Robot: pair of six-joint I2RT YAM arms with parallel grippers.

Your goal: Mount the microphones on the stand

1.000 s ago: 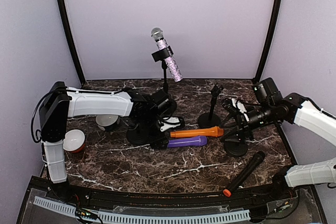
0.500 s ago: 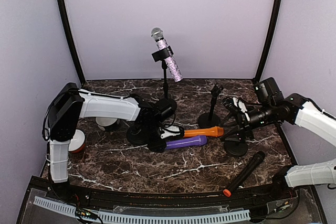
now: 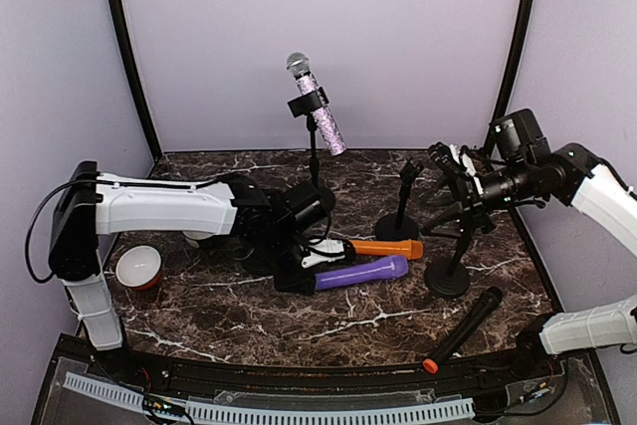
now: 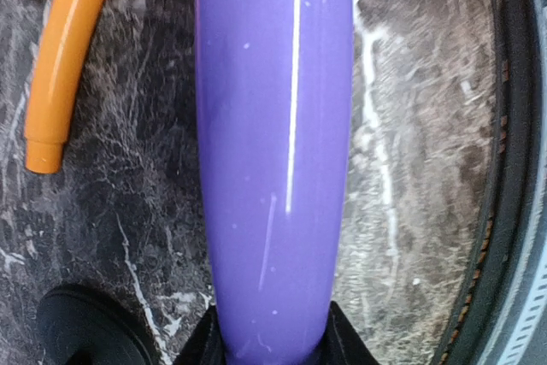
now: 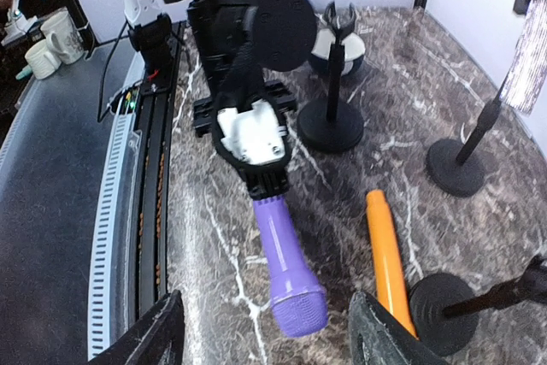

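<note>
Top external view counts four microphones. One purple microphone (image 3: 363, 271) is held up just over the middle of the table (image 3: 299, 330), head toward 3 o'clock. The left gripper (image 3: 302, 272) is closed on its handle end. One orange microphone (image 3: 386, 248) lies just beside it at 12 o'clock. One glittery lilac microphone (image 3: 320, 114) sits tilted in the clip of the far stand (image 3: 314, 151), at 11 o'clock. One black microphone (image 3: 464, 327) with an orange end lies at 4 o'clock.

The middle stand (image 3: 396, 228) is at 1 o'clock and the right stand (image 3: 448, 281) at 3 o'clock. The right gripper (image 3: 450, 178) hangs above the right stand, jaws apart, holding nothing. A fourth stand (image 5: 329, 126) shows beside the left arm. One bowl (image 3: 139, 267) stands at 9 o'clock, and a second bowl (image 5: 342, 47) is behind the fourth stand.
</note>
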